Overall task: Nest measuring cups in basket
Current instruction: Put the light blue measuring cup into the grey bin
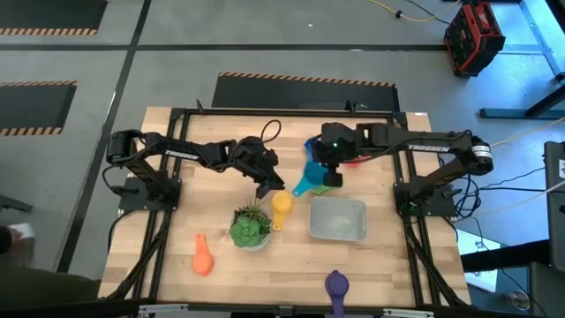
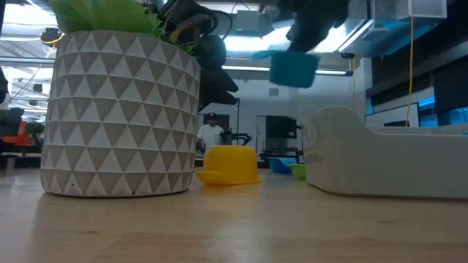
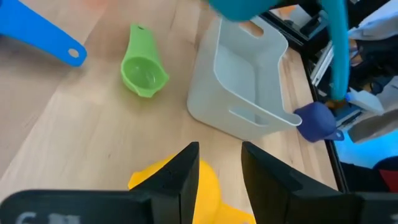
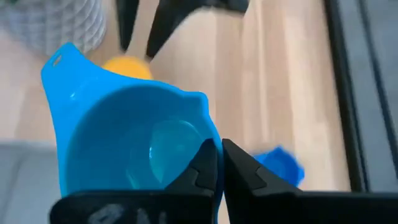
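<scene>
My right gripper [image 4: 219, 163] is shut on the teal measuring cup [image 4: 134, 146], lifted beside the far left corner of the greyish basket [image 1: 338, 220]. In the low view the teal cup [image 2: 294, 68] hangs in the air. My left gripper [image 3: 219, 171] is open and hovers above the yellow cup [image 3: 208, 190], which rests bowl-down on the table [image 2: 230, 164] beside the plant pot. Bowl-up on the wood sits a green cup [image 3: 144, 74]. A blue cup [image 1: 311, 144] and a red one [image 1: 357, 160] lie under the right arm. My right gripper pinches the teal cup's rim [image 4: 208, 134] on the side opposite its handle [image 4: 59, 61], one finger inside the bowl and one outside. The fingers come from above. The cup is lifted clear of the table, its bowl open upward and the handle pointing toward the left arm.
The potted plant [image 1: 250, 227] stands left of the basket, close to the yellow cup. An orange cup [image 1: 203, 256] lies near the table's left front, a purple cup [image 1: 336, 284] at the near edge. A person stands in the room behind [image 2: 211, 131].
</scene>
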You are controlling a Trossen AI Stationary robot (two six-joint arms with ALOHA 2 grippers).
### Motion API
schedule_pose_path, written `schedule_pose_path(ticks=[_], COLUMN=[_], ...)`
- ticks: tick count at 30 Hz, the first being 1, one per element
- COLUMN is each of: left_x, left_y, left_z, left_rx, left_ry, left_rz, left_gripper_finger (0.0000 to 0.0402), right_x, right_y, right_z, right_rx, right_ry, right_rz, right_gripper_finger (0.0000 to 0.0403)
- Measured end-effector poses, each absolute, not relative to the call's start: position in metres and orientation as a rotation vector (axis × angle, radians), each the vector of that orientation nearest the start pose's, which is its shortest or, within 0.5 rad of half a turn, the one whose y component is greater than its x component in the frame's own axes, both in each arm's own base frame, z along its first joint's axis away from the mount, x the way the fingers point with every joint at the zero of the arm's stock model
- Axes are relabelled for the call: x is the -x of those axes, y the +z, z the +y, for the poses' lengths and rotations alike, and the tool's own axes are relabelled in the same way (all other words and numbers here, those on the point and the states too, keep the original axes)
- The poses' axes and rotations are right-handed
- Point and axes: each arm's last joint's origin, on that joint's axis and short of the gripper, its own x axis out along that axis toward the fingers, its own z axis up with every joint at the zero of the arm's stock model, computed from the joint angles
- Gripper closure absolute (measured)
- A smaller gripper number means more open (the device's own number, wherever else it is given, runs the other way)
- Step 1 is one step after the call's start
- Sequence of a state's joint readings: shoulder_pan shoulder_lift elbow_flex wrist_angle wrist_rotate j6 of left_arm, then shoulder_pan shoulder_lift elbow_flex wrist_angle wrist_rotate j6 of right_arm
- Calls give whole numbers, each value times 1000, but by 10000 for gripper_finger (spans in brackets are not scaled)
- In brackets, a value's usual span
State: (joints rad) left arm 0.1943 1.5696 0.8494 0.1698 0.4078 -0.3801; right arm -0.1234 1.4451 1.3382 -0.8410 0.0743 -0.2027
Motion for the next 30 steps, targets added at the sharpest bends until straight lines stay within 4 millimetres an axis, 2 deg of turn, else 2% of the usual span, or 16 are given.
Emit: schedule_pose_path(ticks=[4,9,19,27,30], left_x=[-320,-320,-320,-320,-320], left_y=[201,201,201,201,201], left_z=[52,53,53,53,53], left_rx=[524,516,511,511,511], left_ry=[-73,-42,-24,-22,-22], left_rz=[560,556,553,553,553], left_gripper_finger=[288,289,291,291,291], right_x=[-284,-277,-274,-252,-243], right_y=[339,351,351,349,342], right_z=[-28,-12,33,77,91], right_rx=[96,-7,-136,-126,-133], right_ry=[-100,-115,-93,-72,-69], right_rz=[1006,1043,1053,1141,1154], right_gripper_finger=[392,392,392,392,392])
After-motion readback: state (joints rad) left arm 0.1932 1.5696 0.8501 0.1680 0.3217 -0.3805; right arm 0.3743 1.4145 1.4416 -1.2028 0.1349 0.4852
